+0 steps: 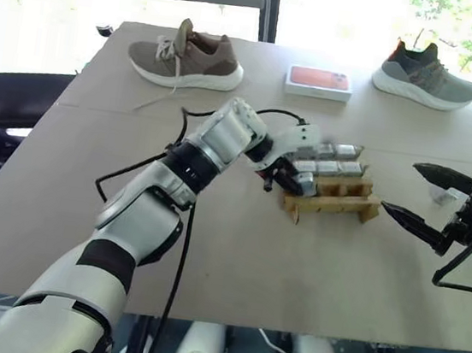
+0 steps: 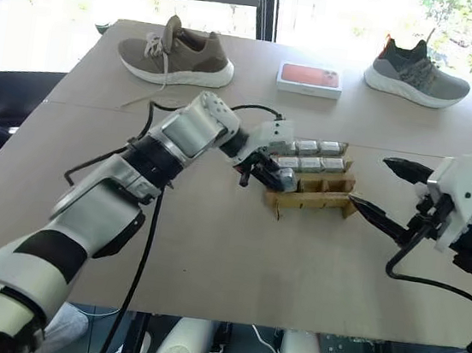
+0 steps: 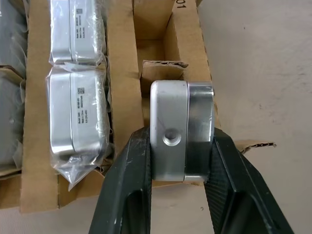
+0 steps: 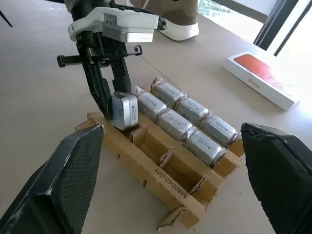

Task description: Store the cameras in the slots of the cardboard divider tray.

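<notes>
camera labels [image 3: 81, 105] unreadable, tray [image 3: 34, 161] cut off

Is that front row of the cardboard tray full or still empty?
Nearly empty. The cardboard tray shows bare front slots; the left gripper holds one camera over the end slot.

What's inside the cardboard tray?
The tray holds six wrapped cameras in its two far rows. The left gripper holds another camera over a near corner slot. The other near slots look empty; their floors are partly hidden.
</notes>
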`<state>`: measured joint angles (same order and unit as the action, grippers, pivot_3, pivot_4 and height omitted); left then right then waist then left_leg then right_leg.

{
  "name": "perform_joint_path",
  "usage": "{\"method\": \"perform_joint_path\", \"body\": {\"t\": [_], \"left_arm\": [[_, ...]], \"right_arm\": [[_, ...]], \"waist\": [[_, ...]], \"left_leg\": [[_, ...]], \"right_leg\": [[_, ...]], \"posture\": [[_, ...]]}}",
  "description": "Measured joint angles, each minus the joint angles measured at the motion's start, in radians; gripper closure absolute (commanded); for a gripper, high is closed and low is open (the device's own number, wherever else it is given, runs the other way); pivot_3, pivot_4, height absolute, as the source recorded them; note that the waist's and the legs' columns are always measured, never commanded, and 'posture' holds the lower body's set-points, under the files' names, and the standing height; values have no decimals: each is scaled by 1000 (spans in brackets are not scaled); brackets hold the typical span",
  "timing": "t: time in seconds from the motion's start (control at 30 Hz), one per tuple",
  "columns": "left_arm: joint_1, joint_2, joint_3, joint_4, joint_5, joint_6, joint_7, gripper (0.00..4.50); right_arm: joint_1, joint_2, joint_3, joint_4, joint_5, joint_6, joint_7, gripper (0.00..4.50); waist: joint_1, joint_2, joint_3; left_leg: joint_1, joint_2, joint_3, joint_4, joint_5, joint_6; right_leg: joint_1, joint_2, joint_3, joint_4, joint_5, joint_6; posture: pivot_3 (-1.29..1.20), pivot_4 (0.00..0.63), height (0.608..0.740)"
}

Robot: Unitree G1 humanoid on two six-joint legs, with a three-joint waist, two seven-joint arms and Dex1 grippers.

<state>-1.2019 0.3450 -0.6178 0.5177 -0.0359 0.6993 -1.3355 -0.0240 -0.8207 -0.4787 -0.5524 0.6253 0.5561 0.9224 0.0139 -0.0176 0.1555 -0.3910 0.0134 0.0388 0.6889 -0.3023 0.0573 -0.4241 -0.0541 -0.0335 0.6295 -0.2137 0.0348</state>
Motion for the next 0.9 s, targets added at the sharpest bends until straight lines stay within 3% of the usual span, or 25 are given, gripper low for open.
{"method": "perform_joint_path", "body": {"t": [0.4, 0.77, 0.9], "left_arm": [[-21, -50, -14, -16, 79, 73, 34, 3661], [-51, -100, -11, 64, 118, 53, 82, 3661], [-51, -112, -4, 56, 122, 68, 117, 1756]], "right_arm": [[81, -120, -90, 80, 17, -70, 170, 39], [-95, -232, -30, 261, 13, -146, 296, 39], [-84, -227, -27, 254, 13, -146, 292, 0]], "waist": [[5, 0, 0], [7, 0, 0], [7, 1, 0]], "left_leg": [[0, -1, 0, 4, 0, 0], [1, 1, -1, 13, 0, 1], [0, 3, -1, 13, 0, 1]], "right_leg": [[2, -1, 1, 0, 0, 0], [3, -1, 1, 8, 0, 0], [3, -1, 1, 8, 0, 1]], "posture": [[0, 150, 740], [0, 150, 740], [0, 150, 740]]}}
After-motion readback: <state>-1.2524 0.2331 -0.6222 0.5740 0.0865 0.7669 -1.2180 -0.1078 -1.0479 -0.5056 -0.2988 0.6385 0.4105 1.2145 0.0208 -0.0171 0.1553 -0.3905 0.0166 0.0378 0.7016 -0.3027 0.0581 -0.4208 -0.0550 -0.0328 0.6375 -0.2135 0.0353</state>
